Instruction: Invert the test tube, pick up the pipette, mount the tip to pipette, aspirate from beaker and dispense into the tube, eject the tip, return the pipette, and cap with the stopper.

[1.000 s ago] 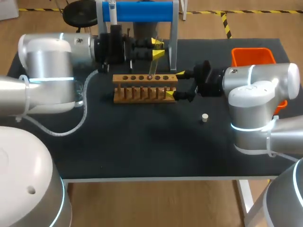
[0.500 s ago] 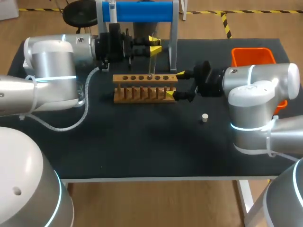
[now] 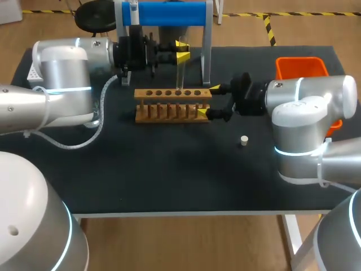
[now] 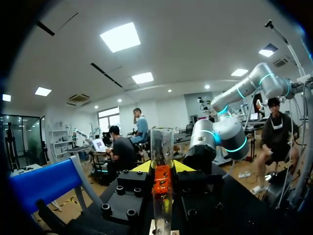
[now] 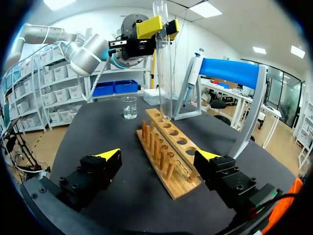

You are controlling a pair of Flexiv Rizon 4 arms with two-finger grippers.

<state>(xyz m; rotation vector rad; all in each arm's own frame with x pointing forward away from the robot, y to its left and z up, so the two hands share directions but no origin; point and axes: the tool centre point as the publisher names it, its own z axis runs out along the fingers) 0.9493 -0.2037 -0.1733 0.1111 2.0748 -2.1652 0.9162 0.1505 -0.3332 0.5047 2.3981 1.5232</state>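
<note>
My left gripper (image 3: 181, 52) is shut on a clear test tube (image 3: 180, 73), held upright over the wooden rack (image 3: 172, 104), its lower end just above a hole. In the left wrist view the test tube (image 4: 161, 147) stands between the yellow fingertips (image 4: 181, 166), open end up. My right gripper (image 3: 205, 100) stands open around the rack's right end. In the right wrist view the rack (image 5: 168, 149) lies between the open fingers (image 5: 105, 159), with the test tube (image 5: 163, 63) and the left gripper (image 5: 156, 27) beyond it. The pipette (image 5: 191, 73) hangs on the blue stand (image 5: 230, 73). A beaker (image 5: 129, 106) stands farther off.
A small white stopper (image 3: 243, 140) lies on the black table right of the rack. An orange bin (image 3: 300, 68) sits at the back right. The blue stand (image 3: 163, 14) rises at the back, just behind the left gripper.
The left gripper has turned and shifted slightly back, bringing the tilted test tube upright over the rack. The right arm has kept still.
</note>
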